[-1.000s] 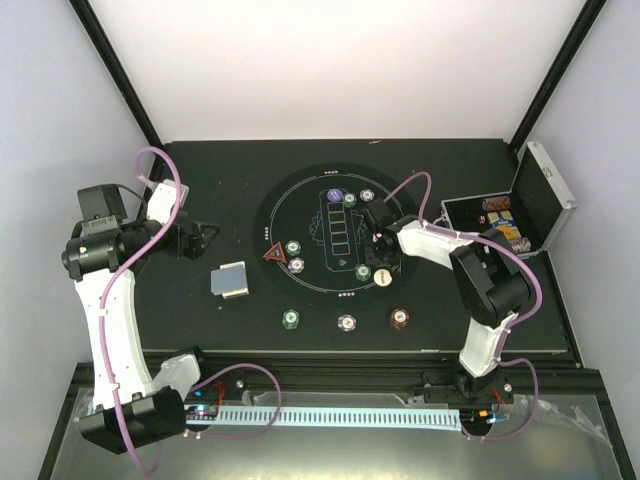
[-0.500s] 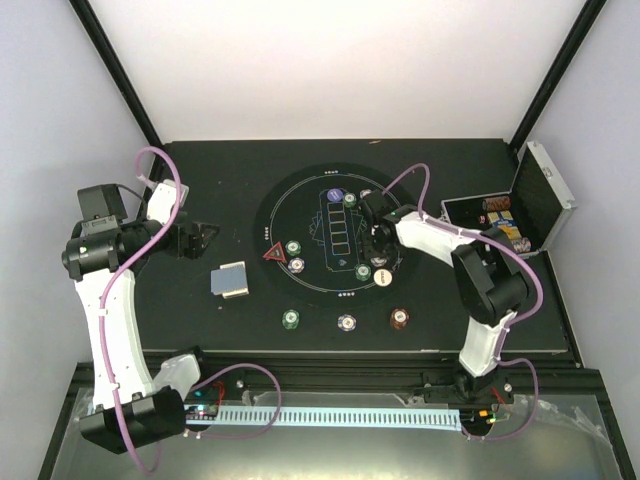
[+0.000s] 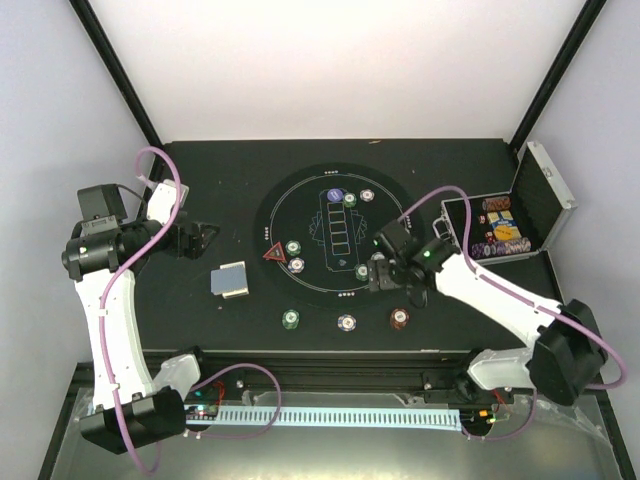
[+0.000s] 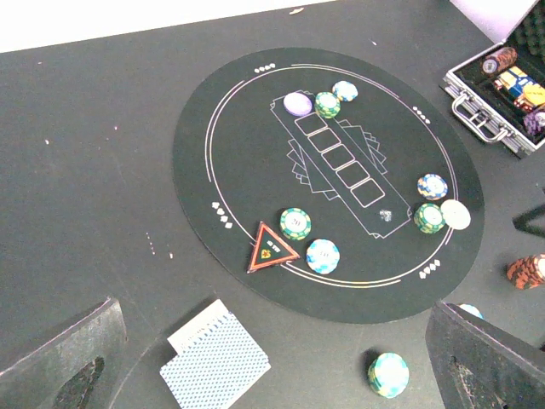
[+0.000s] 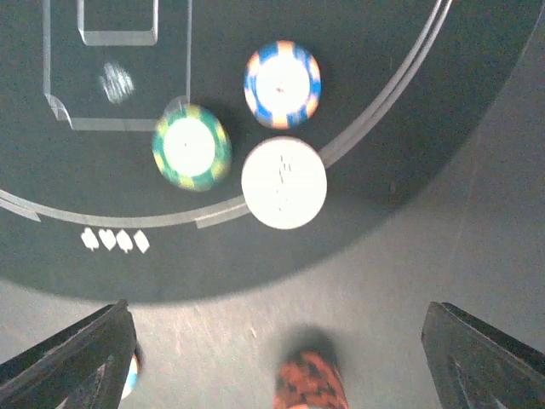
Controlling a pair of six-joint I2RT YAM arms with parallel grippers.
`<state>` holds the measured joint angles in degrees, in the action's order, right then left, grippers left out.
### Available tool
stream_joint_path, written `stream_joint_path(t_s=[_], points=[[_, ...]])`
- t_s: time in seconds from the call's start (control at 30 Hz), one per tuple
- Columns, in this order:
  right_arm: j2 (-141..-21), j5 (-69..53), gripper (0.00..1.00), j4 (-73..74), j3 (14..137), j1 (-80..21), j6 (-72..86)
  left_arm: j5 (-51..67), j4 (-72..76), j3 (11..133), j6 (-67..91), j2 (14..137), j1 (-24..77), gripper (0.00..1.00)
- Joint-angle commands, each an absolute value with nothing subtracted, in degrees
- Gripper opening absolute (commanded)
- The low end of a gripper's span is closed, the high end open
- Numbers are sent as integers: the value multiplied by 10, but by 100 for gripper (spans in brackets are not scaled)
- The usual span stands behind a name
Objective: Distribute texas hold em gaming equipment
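On the round black mat (image 3: 300, 215) lie the red triangle marker (image 3: 274, 254), with a green chip (image 3: 293, 247) and a pale blue chip (image 3: 296, 265) beside it. The card deck (image 3: 229, 280) rests left of the mat. My right gripper (image 3: 395, 283) hovers open over the mat's near right edge. Its wrist view shows the white button (image 5: 283, 182), a green chip (image 5: 191, 146) and a blue chip (image 5: 282, 83) on the mat. A maroon chip stack (image 5: 311, 383) stands on the table below, between the fingers (image 5: 490, 358). My left gripper (image 3: 200, 238) is open and empty, high above the deck (image 4: 215, 356).
The open silver case (image 3: 510, 225) with more chips sits at the right edge. Three chips (image 3: 350, 199) sit at the mat's far side. Off the mat, along the near side, stand a green stack (image 3: 290, 319), a pale stack (image 3: 346, 323) and the maroon stack (image 3: 400, 319).
My right gripper opened wider and drew back from over the mat's right side toward its near right edge, its elbow swinging out right. The left arm stayed still.
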<state>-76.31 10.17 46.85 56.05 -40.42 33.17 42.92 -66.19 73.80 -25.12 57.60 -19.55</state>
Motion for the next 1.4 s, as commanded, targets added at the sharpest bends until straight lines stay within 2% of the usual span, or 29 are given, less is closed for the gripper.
stream_joint_path(t_s=[0.0, 0.13, 0.33, 0.5, 0.97, 1.37], points=[[-717, 103, 96, 520, 500, -438, 399, 447, -665, 744, -259, 569, -198, 99], [-688, 75, 93, 500, 441, -452, 428, 444, -666, 740, -262, 567, -198, 99], [-690, 53, 74, 463, 394, -466, 447, 440, -668, 744, -264, 566, -198, 99], [-708, 53, 73, 454, 393, -476, 447, 442, -668, 749, -261, 565, -198, 99], [-717, 57, 60, 439, 373, -477, 449, 439, -671, 748, -265, 560, -198, 99], [-710, 65, 44, 449, 380, -476, 449, 444, -672, 747, -265, 559, -198, 99]])
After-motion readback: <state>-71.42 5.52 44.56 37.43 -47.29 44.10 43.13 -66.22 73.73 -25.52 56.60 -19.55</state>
